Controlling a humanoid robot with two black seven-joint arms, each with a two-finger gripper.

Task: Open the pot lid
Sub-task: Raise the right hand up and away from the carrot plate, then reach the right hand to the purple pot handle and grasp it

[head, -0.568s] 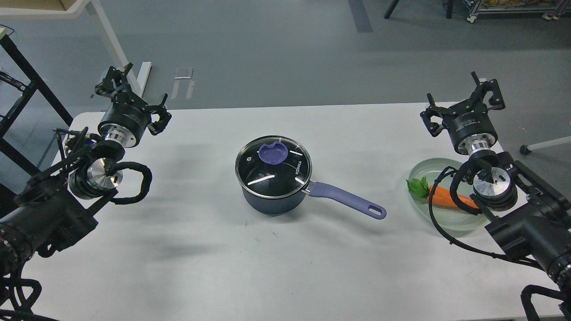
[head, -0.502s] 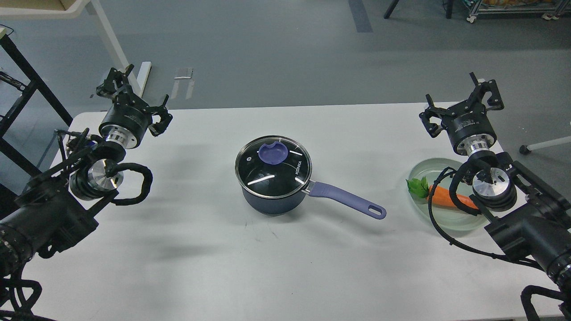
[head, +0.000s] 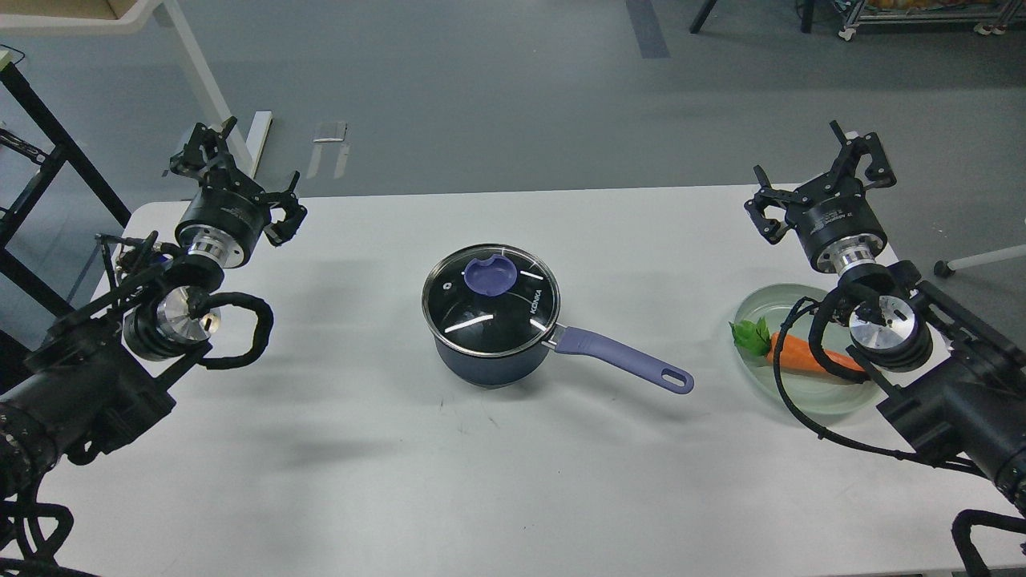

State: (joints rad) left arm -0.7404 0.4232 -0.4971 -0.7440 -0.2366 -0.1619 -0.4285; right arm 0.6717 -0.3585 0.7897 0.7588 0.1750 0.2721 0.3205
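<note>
A dark blue pot [head: 487,365] stands in the middle of the white table [head: 513,481], its purple handle [head: 621,358] pointing right and toward me. A glass lid [head: 490,300] with a purple knob [head: 490,277] sits closed on it. My left gripper [head: 234,176] is open and empty at the table's far left, well away from the pot. My right gripper [head: 817,180] is open and empty at the far right edge, also far from the pot.
A pale green plate [head: 826,393] with a carrot [head: 809,354] and its green leaves lies at the right, under my right arm. A table leg and a black frame stand on the floor beyond the left side.
</note>
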